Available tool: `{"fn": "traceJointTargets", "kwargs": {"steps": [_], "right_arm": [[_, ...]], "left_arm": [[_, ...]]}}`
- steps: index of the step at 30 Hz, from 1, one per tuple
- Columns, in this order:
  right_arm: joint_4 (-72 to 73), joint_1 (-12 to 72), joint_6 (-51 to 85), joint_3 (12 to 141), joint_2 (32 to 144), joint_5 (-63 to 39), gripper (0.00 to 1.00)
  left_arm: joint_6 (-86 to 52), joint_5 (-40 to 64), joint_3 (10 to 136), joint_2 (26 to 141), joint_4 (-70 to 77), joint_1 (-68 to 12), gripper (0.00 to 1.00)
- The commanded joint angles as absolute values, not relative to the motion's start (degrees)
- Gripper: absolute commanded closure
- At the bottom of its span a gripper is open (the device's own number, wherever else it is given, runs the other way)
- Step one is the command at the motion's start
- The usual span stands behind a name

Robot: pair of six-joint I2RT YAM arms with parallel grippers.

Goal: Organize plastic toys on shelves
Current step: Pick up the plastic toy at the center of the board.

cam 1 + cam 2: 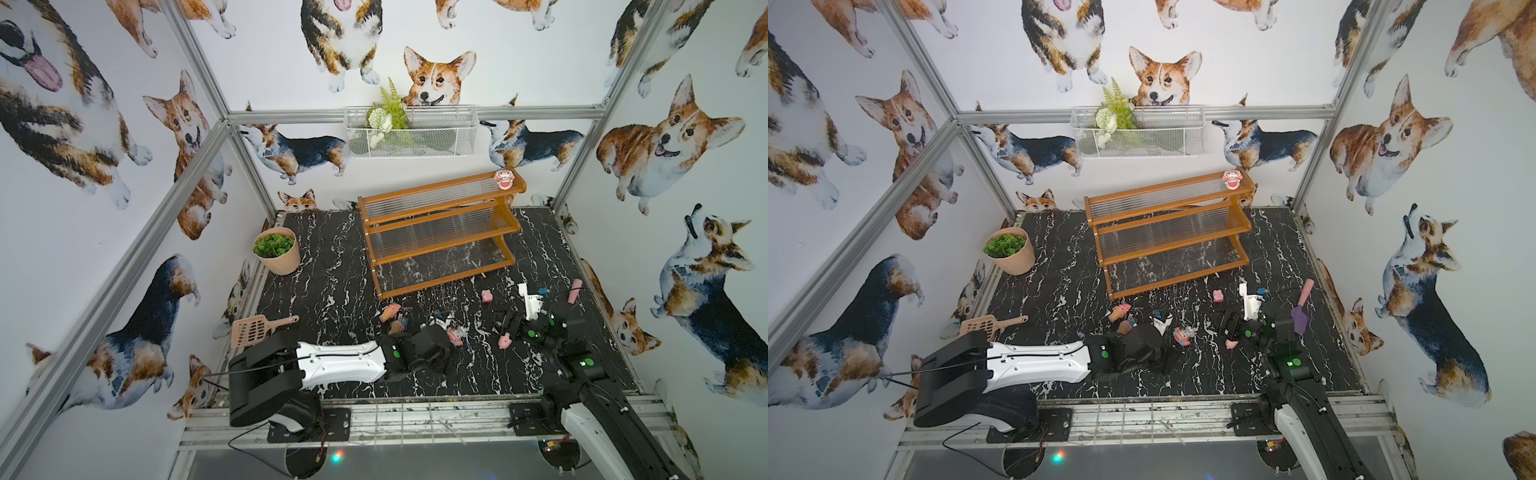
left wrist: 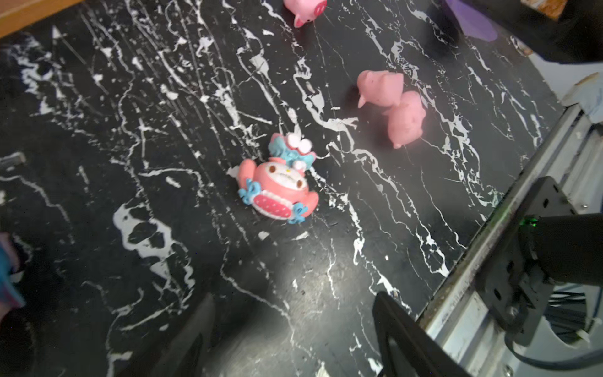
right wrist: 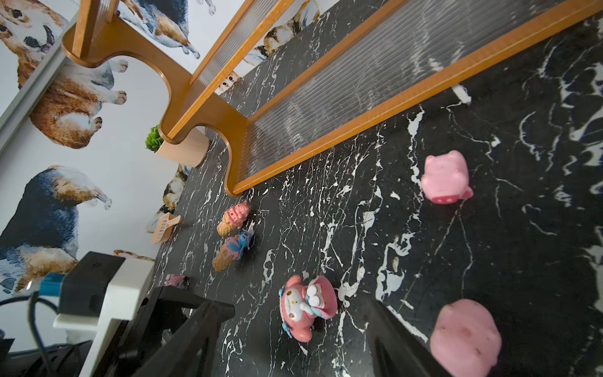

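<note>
Your left gripper [image 2: 293,298] is wide, empty; right gripper [image 3: 299,305] wide, gripping nothing, pink-and-white doll figurine [image 1: 456,335] at its 9 o'clock.

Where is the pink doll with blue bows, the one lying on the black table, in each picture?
In a top view: the doll lies below the middle, right of centre.
In a top view: the doll lies below the middle, slightly right of centre.
Left wrist: near the middle.
Right wrist: low, near centre.
Shared landmark: the shelves, by their orange-brown bottom rail.
</note>
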State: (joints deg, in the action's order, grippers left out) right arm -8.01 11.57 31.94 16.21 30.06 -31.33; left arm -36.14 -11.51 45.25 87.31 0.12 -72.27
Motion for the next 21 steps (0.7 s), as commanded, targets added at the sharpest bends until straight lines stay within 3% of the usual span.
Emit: {"fn": "traceJointTargets", "kwargs": {"steps": [1, 11, 21], "right_arm": [[-6.4, 11.2, 30.8, 15.6, 29.1, -30.8, 0.24], [-4.8, 4.5, 32.0, 13.6, 27.1, -37.3, 0.24], [-4.0, 4.4, 32.3, 13.1, 27.1, -37.9, 0.24]], "left_arm": [[-33.4, -18.2, 51.4, 91.9, -4.8, -72.8, 0.18], [-25.2, -19.5, 62.6, 104.3, -13.3, -71.9, 0.18], [-20.1, -11.1, 61.9, 107.3, -9.1, -68.5, 0.36]]}}
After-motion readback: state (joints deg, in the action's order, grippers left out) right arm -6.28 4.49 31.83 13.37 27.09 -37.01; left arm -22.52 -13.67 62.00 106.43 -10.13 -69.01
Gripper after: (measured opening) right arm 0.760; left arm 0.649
